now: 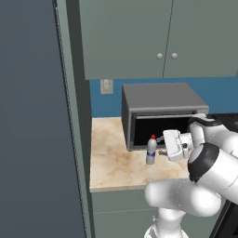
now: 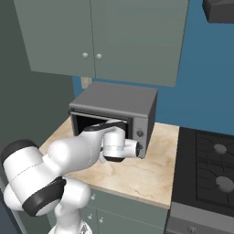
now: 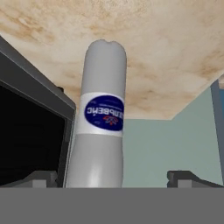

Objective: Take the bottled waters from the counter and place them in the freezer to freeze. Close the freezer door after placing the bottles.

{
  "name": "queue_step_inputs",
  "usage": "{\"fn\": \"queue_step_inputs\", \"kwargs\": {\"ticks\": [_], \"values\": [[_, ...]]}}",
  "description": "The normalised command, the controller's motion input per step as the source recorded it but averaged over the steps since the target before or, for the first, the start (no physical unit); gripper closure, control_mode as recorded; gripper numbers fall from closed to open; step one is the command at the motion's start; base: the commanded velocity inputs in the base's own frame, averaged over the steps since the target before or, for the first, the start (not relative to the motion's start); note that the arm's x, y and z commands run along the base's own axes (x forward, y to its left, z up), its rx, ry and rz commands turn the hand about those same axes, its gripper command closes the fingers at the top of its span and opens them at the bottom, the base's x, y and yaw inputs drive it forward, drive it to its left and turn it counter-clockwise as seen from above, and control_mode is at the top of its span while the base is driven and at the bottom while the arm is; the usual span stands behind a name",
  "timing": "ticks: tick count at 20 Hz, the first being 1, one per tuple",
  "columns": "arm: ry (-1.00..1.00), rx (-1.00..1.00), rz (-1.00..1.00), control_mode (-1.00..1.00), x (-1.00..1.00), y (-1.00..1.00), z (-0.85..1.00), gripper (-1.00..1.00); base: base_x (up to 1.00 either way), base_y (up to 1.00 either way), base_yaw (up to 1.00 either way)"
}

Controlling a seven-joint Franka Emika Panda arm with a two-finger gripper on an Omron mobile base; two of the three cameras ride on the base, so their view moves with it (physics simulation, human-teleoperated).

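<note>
A clear bottled water (image 1: 151,151) with a red cap and a pale label stands upright on the beige counter (image 1: 111,162), just in front of the grey oven's dark door. My gripper (image 1: 160,145) comes at it sideways from the right and is open. In the hand view, which is rolled upside down, the bottle (image 3: 103,131) rises between my two fingertips (image 3: 41,178), nearer the left one and touching neither. The freezer (image 1: 32,139) shows as a tall dark grey panel at the far left. Whether its door is open cannot be told.
A grey boxy oven (image 1: 160,100) sits on the counter right behind the bottle, its door closed. Grey-green wall cabinets (image 1: 158,37) hang above it. A black stove (image 2: 210,169) adjoins the counter (image 2: 137,176) on the right.
</note>
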Motion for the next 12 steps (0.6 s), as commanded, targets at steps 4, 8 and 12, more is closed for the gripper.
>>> {"fn": "queue_step_inputs", "kwargs": {"ticks": [4,8,12], "values": [[0.0,0.0,0.0,-1.0,0.0,0.0,0.0,-1.0,0.0,0.0,0.0],[0.0,0.0,0.0,-1.0,0.01,0.05,-0.02,-1.0,0.0,0.0,0.0],[0.0,0.0,0.0,-1.0,0.01,0.1,-0.06,-1.0,0.0,0.0,0.0]]}}
